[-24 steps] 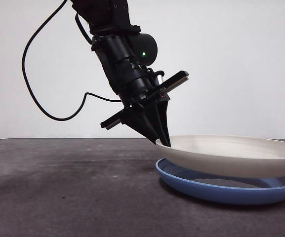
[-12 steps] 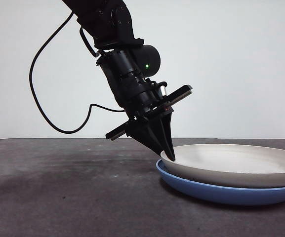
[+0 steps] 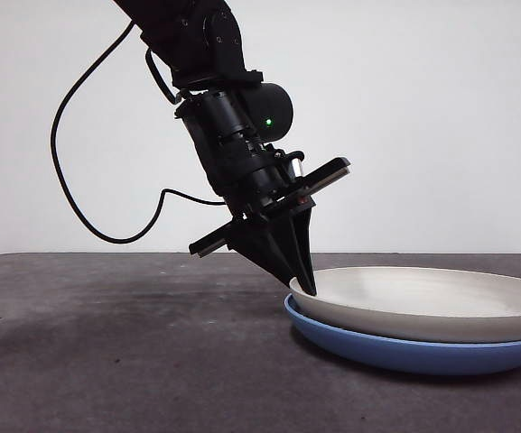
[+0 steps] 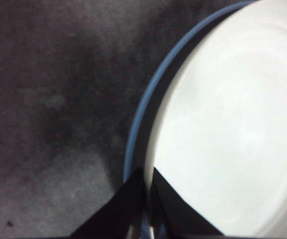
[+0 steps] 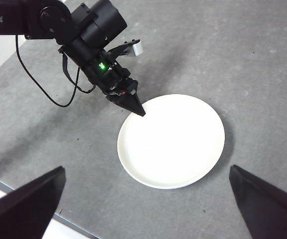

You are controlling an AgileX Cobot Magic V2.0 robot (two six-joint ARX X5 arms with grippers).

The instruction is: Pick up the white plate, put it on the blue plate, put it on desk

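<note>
The white plate [image 3: 423,298] lies nested in the blue plate [image 3: 404,354] on the desk [image 3: 106,343], at the right of the front view. My left gripper [image 3: 307,287] slants down from the upper left and is shut on the white plate's left rim. In the left wrist view the two jaws meet at that rim, with the white plate [image 4: 223,124] beside them and a strip of the blue plate [image 4: 153,84] showing along its edge. My right gripper [image 5: 146,168] hangs high above, open, looking down on the white plate [image 5: 178,144] and the left gripper [image 5: 139,112]. From there the blue plate is hidden.
A black cable [image 3: 70,180] loops behind the left arm. The desk's near edge [image 5: 14,191] shows in the right wrist view, with a pale floor beyond it.
The white plate came down from a raised, tilted pose and now sits flat in the blue plate. The left gripper went down with it, still shut on the rim.
</note>
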